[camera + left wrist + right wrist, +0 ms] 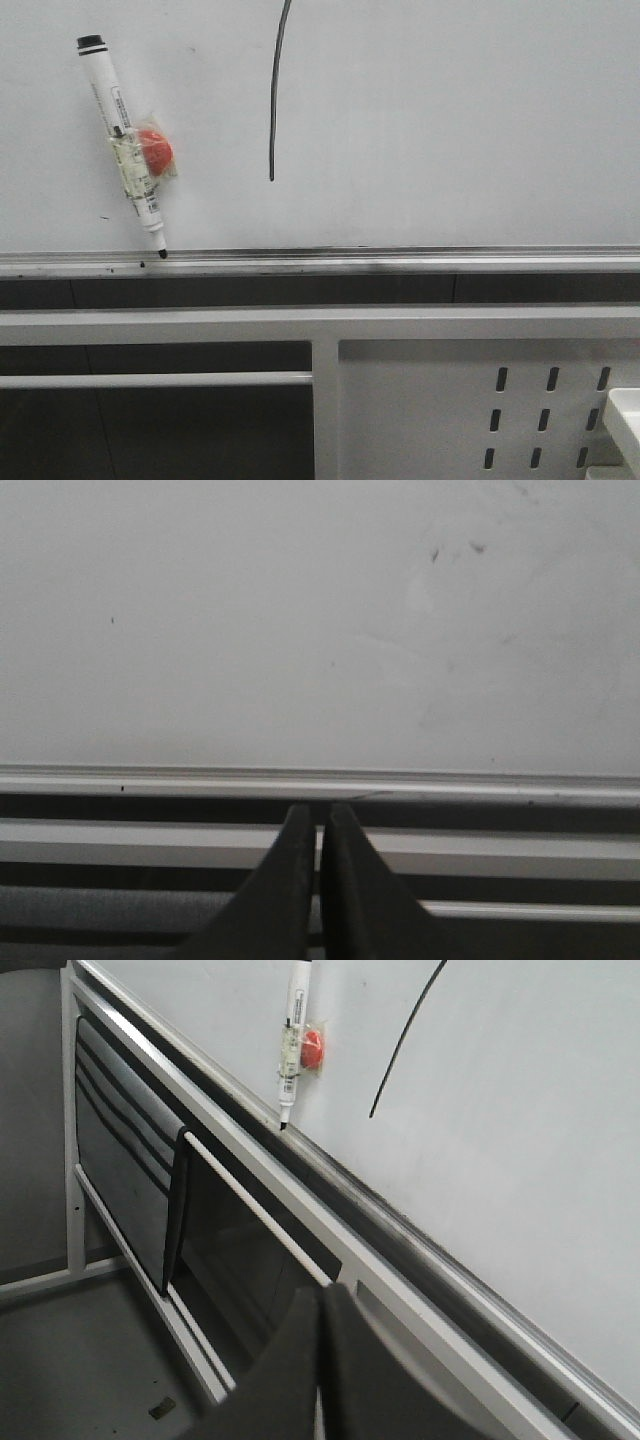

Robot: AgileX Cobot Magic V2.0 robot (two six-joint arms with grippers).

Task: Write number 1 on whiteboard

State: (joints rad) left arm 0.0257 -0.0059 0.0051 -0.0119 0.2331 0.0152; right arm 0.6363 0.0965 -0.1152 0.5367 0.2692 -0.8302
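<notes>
The whiteboard fills the upper front view, with a silver ledge along its lower edge. The number 1 is a thin dark curved stroke on it; it also shows in the right wrist view. A white marker with a black cap and a red magnet leans on the board, tip down on the ledge; it also shows in the right wrist view. My left gripper is shut and empty, facing the bare whiteboard. My right gripper is shut and empty, below the ledge, away from the marker.
A white frame bar runs below the ledge. A white perforated metal panel stands at lower right. Dark panels and a thin white rod sit under the board in the right wrist view.
</notes>
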